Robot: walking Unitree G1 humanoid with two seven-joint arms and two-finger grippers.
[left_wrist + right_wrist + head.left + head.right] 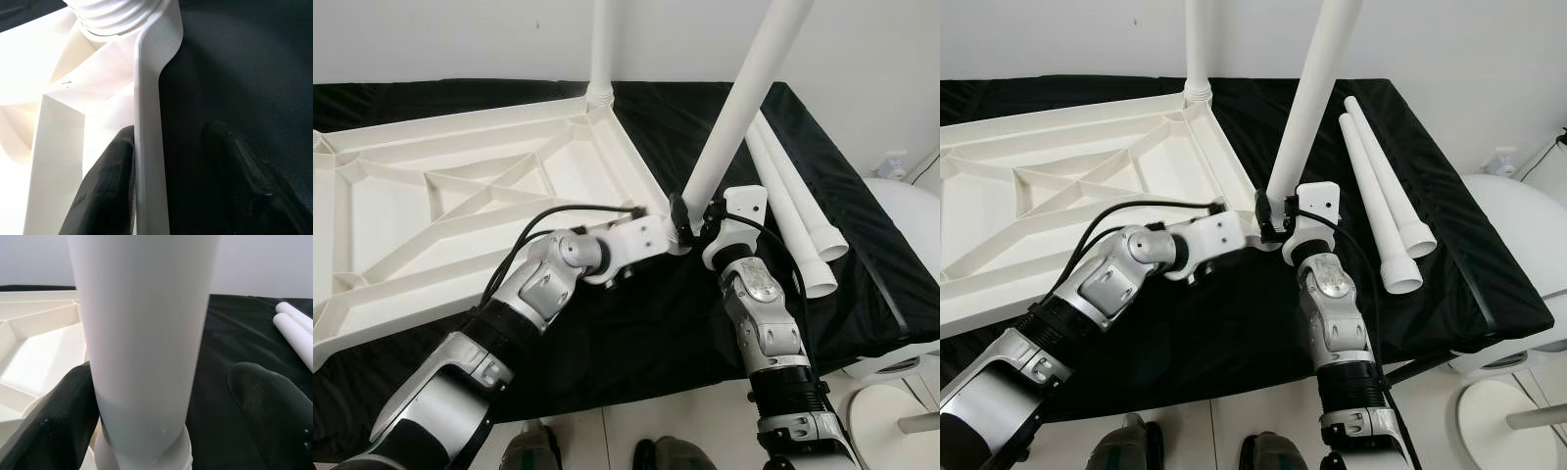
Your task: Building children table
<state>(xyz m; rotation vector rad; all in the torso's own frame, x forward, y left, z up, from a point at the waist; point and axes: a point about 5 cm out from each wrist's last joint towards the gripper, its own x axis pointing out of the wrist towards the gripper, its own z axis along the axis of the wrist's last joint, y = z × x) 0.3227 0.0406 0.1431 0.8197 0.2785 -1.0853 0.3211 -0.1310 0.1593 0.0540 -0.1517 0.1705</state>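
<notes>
The white tabletop (460, 196) lies upside down on a black cloth (636, 333). A leg (739, 108) stands tilted in its near corner (two more (1381, 211) lie beside). The right gripper (161, 396) straddles the leg, jaws wide; the left gripper (166, 156) straddles the rim, open.

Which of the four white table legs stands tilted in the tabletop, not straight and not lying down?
The leg at the near corner, between the right gripper fingers. The far-corner leg stands straight; two spare legs lie flat.
</notes>
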